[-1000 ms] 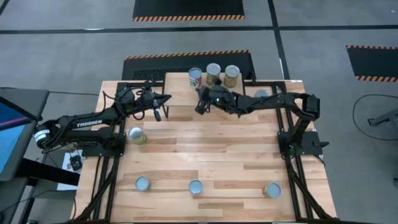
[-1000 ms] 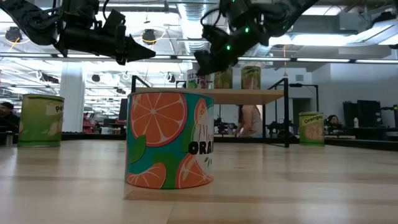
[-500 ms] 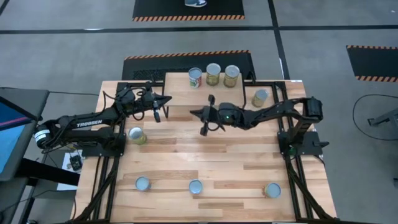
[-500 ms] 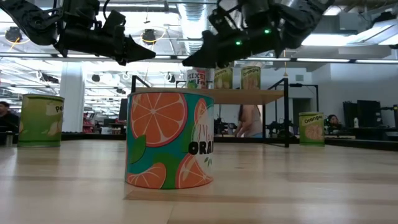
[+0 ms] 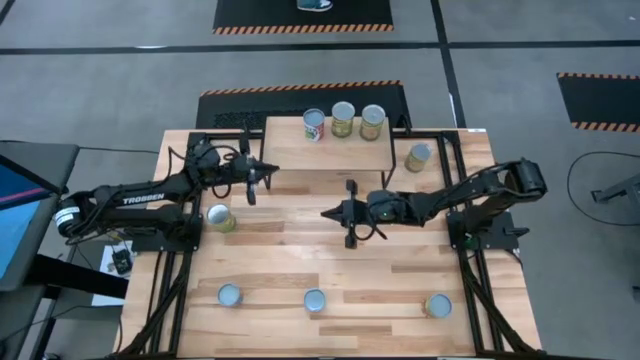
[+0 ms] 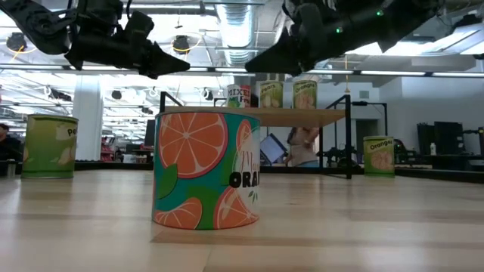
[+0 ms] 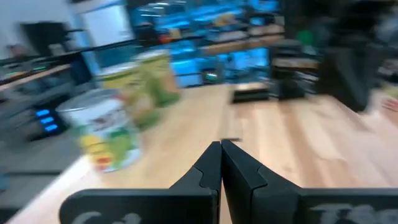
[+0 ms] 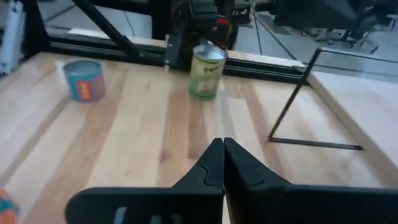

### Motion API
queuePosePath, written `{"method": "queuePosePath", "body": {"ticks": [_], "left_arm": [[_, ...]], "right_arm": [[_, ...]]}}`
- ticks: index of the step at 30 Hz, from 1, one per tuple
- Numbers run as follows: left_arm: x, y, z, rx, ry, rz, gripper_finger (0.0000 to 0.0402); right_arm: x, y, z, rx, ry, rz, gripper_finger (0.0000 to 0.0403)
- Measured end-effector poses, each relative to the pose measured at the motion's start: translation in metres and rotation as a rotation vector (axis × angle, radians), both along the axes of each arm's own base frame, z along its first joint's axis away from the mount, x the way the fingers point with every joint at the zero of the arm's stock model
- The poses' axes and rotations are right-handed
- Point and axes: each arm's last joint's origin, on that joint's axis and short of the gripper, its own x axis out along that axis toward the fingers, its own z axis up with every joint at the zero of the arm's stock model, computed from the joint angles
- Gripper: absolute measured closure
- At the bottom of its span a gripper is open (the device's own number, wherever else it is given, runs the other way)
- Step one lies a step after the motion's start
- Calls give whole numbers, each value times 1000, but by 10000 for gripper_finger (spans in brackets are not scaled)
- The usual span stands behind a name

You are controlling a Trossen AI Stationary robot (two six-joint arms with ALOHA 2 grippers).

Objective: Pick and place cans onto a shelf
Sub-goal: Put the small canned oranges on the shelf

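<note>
Three cans [image 5: 343, 121] stand in a row on the shelf [image 5: 330, 152], with five more loose on the worktop [image 5: 300, 255] (one just beside the shelf's right end). My right pincer [image 5: 331, 213] hovers empty, fingers pressed together, over open boards in front of the shelf. My left pincer [image 5: 272, 169], also closed on nothing, hangs at its left end.

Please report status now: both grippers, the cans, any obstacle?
Left gripper shut, by shelf. Right gripper shut, empty, mid-table. Three cans on shelf. Nothing blocking.
</note>
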Motion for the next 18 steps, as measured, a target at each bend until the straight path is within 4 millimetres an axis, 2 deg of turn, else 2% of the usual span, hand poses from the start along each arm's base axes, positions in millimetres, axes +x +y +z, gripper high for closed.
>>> {"method": "queuePosePath", "body": {"ticks": [5,8,13,18], "left_arm": [[12,-23,-2,54,105,-174,401],[20,-41,2,113,164,-203,402],[28,-67,10,168,164,-284,401],[29,-82,11,170,170,-324,401]], "right_arm": [[-2,10,-5,-40,55,36,369],[-6,13,-12,-71,87,29,384],[-16,9,-27,-53,-48,77,392],[-40,0,-41,-5,-201,117,397]]}}
